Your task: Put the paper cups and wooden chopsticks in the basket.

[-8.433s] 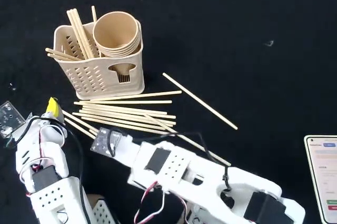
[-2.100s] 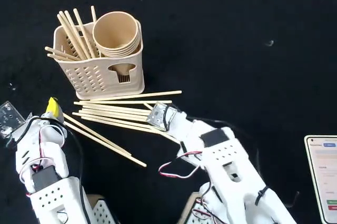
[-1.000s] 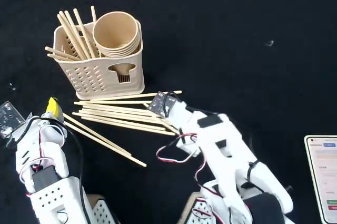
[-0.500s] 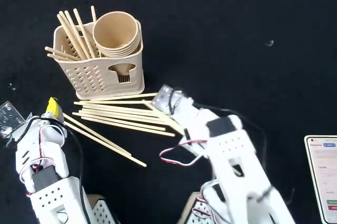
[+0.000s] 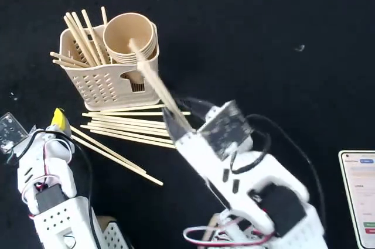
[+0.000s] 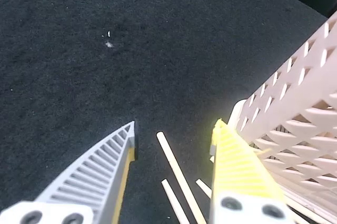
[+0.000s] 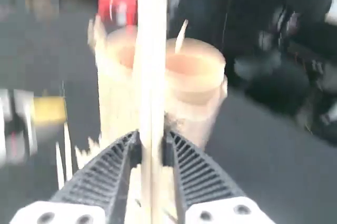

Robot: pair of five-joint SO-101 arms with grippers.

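The right jaws pinch two pale wooden chopsticks together, which slant up off the black cloth surface (image 5: 275, 50). Their far tips are over the stack of tan paper cups (image 5: 130, 37) standing in the beige perforated plastic basket (image 5: 111, 88). A loose bundle of chopsticks (image 5: 132, 125) lies just in front of the basket. The left jaws are spread, low beside the basket, with chopstick ends between them.
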